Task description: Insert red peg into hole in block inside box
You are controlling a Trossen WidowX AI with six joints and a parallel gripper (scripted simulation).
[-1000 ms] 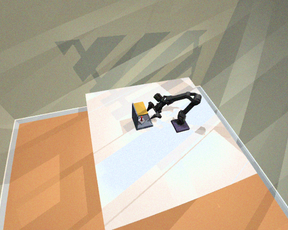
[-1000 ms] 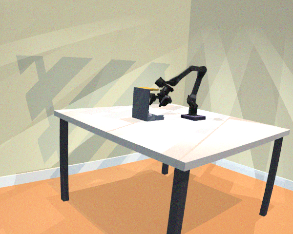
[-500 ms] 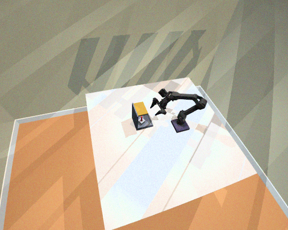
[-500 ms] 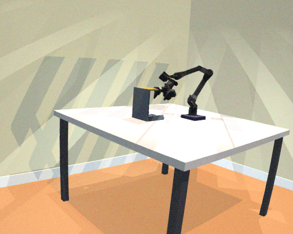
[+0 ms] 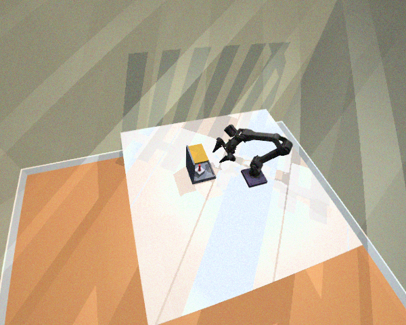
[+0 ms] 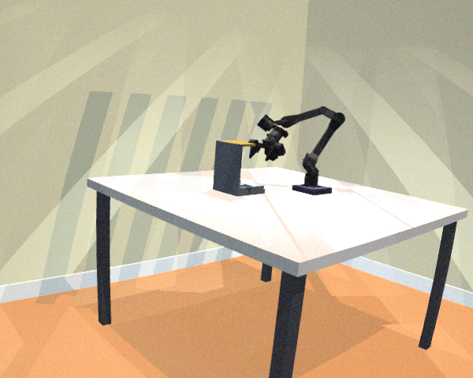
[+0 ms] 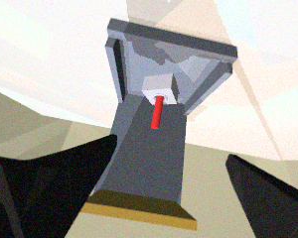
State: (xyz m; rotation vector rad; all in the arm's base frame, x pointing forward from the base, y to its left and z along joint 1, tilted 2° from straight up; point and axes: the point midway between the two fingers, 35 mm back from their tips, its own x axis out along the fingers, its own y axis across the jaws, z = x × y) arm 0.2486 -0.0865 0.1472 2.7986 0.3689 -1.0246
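Observation:
The red peg [image 5: 199, 168] [image 7: 157, 113] stands upright with its lower end in the hole of the pale block [image 7: 159, 81]. A length of it sticks out above the block; its depth in the hole is hidden. The block is on the floor of the dark grey box [image 5: 189, 162] [image 6: 228, 166] [image 7: 149, 164], below the yellow roof [image 5: 198, 152] [image 6: 236, 142] [image 7: 144, 215]. My gripper [image 5: 216, 156] [image 6: 258, 157] [image 7: 170, 149] is wide open and empty. It is raised in front of the box's open side, near roof height, clear of the peg.
The roof's front edge is close to one finger in the exterior view, and any gap is hard to judge there. The box has low side walls and a low front lip [image 7: 174, 39]. The arm's base [image 5: 254, 177] [image 6: 311, 189] stands on the white table [image 5: 182, 244] [image 6: 229, 220].

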